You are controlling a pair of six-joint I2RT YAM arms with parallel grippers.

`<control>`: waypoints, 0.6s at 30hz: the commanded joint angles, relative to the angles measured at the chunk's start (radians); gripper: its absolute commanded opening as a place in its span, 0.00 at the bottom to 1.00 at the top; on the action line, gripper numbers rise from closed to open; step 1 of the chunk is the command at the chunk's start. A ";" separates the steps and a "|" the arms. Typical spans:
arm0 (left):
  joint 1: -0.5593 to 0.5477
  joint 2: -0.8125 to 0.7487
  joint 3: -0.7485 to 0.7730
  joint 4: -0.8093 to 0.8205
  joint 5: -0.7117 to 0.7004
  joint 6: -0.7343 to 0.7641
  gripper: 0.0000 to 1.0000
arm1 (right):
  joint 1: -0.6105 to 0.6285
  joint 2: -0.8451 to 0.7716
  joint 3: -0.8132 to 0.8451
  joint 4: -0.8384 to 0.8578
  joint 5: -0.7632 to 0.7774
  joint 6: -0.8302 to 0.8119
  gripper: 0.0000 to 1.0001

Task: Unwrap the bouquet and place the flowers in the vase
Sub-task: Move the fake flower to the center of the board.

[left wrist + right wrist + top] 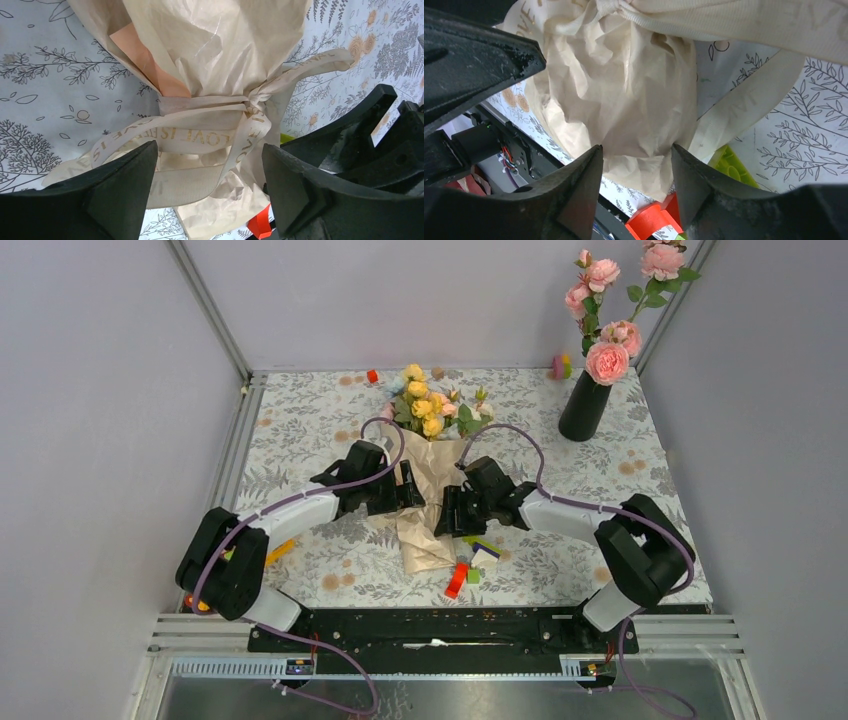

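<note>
Plainly light and soft, the bouquet (428,455) lies mid-table (300,420) with its blooms (425,405) toward the far edge. Its crinkled paper (624,90) will likely crush and slide rather than resist, so the loose ribbon (195,137) beside the knot (250,107) looks the better place to pull. The left gripper (207,155) straddles that ribbon with jaws spread and the right gripper (636,155) stands spread around the paper's crumpled near end, neither visibly pinching anything. The stems are hidden inside the wrap, and how the knot is tied is hard to make out.
</note>
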 commanded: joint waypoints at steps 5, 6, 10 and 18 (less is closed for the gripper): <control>0.004 0.032 -0.026 0.083 0.022 0.003 0.65 | 0.007 0.052 0.054 0.033 0.002 -0.021 0.41; 0.004 0.040 -0.027 0.087 0.027 0.002 0.61 | 0.006 0.054 0.054 0.033 0.006 -0.023 0.37; 0.004 0.064 -0.025 0.107 0.043 -0.005 0.44 | 0.005 0.063 0.062 0.026 0.032 -0.043 0.24; 0.006 0.149 0.019 0.154 0.074 -0.032 0.29 | 0.002 0.125 0.156 -0.064 0.128 -0.158 0.00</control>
